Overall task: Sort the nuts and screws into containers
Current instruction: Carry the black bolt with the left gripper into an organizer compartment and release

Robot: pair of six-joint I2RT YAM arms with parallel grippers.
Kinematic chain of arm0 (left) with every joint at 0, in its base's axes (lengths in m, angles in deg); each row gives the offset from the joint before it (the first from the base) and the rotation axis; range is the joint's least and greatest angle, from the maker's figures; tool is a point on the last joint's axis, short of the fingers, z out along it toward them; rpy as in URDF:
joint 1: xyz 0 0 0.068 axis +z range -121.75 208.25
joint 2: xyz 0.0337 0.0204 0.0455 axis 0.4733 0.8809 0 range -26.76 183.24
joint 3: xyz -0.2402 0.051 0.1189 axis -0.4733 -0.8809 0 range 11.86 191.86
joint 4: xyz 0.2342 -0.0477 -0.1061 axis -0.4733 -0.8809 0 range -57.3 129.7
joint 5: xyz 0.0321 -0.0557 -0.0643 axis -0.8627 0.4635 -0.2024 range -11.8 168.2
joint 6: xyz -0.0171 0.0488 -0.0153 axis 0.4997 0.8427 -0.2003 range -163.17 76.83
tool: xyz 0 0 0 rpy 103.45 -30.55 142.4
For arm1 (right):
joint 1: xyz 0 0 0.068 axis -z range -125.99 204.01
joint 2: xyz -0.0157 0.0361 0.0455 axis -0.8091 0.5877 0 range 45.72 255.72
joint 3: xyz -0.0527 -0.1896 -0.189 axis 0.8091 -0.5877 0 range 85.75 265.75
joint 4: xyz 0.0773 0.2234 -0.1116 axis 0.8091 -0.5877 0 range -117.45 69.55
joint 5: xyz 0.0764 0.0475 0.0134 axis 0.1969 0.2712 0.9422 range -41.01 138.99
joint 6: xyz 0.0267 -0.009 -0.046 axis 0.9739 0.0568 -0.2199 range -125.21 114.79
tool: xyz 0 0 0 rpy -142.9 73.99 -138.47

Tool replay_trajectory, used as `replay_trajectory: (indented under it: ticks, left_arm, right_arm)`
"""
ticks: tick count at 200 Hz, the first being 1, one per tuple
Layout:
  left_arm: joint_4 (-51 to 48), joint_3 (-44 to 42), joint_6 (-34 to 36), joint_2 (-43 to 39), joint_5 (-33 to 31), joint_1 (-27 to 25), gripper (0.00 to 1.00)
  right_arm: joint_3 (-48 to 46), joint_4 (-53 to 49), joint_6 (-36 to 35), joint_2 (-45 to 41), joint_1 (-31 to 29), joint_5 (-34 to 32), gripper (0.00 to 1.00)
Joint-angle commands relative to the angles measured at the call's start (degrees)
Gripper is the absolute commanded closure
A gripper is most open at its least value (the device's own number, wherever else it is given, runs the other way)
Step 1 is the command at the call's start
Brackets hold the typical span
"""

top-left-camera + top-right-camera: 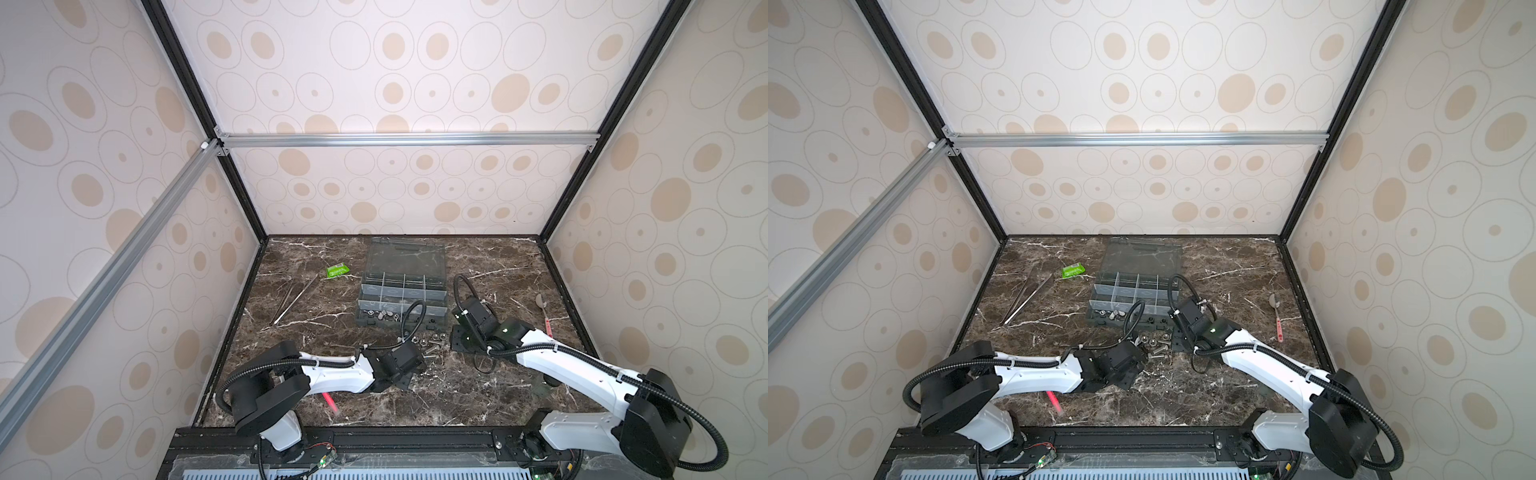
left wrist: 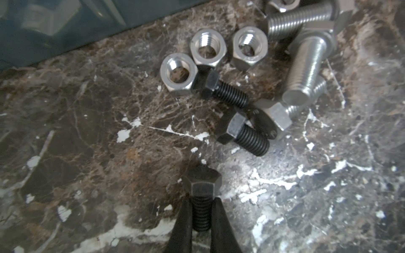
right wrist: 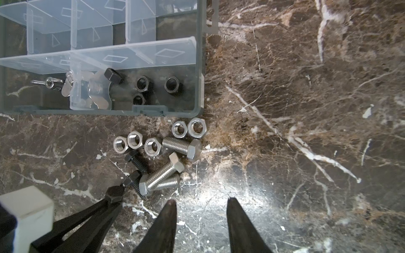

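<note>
My left gripper [image 2: 201, 200] is shut on the threaded shank of a black screw [image 2: 201, 192] just above the marble. Ahead of it lie two more black screws [image 2: 228, 92], five silver nuts [image 2: 178, 73] and several silver screws [image 2: 306, 65]. In both top views this loose pile [image 1: 432, 343] [image 1: 1154, 345] sits just in front of the grey organiser box [image 1: 361, 322] [image 1: 1092, 318]. Its near corner container [image 3: 198, 92] holds black nuts [image 3: 142, 84]; the one beside it holds winged nuts [image 3: 96, 87]. My right gripper [image 3: 201, 201] stands open and empty beside the pile.
The box's clear lid [image 1: 405, 257] lies open behind it. Long metal tweezers [image 1: 295, 299] and a green packet [image 1: 336, 271] are at the left. A pink pen [image 1: 330, 401] shows under the left arm. A spoon-like tool with a pink handle [image 1: 542, 309] lies at the right.
</note>
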Motion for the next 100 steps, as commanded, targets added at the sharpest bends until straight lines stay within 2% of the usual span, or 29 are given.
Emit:
replay_trajectory:
  ticks: [1, 41, 100]
  left_arm:
    - [-1.0, 2.5, 3.2, -4.2, -1.5, 0.6, 0.91]
    - [0.8, 10.1, 9.7, -4.1, 0.1, 5.7, 0.91]
    - [-0.3, 28.6, 17.1, 8.5, 4.7, 10.9, 0.91]
  right_arm:
    - [0.1, -2.5, 0.1, -2.2, 0.1, -2.3, 0.58]
    - [0.9, -5.1, -0.5, -6.3, 0.1, -5.3, 0.58]
    - [0.6, -8.5, -0.7, -10.9, 0.0, -8.2, 0.58]
